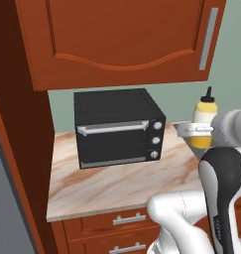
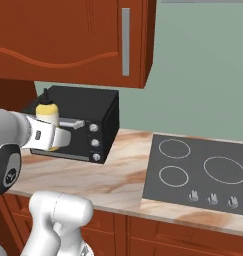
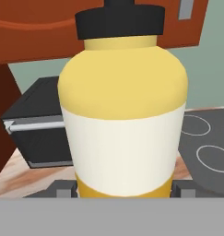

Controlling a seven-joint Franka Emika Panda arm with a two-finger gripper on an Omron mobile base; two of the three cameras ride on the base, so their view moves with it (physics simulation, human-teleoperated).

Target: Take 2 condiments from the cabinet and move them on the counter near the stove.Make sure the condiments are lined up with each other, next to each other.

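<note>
My gripper (image 3: 124,190) is shut on a yellow squeeze bottle (image 3: 125,115) with a white label and a black pointed nozzle, one of the condiments. The bottle (image 1: 204,115) stands upright in the air above the counter (image 1: 107,183), just right of the toaster oven. From the right base view the bottle (image 2: 47,113) rises out of the gripper (image 2: 49,136) in front of the oven. The stove (image 2: 203,170) lies further right on the counter (image 2: 118,175). The cabinet (image 1: 122,39) hangs above with its door shut.
A black toaster oven (image 1: 117,129) stands at the back of the counter, under the cabinet. The cabinet's silver bar handle (image 2: 125,42) hangs at its right edge. A tall wooden panel (image 1: 18,149) closes off the counter's left end. Drawers (image 1: 127,218) sit below.
</note>
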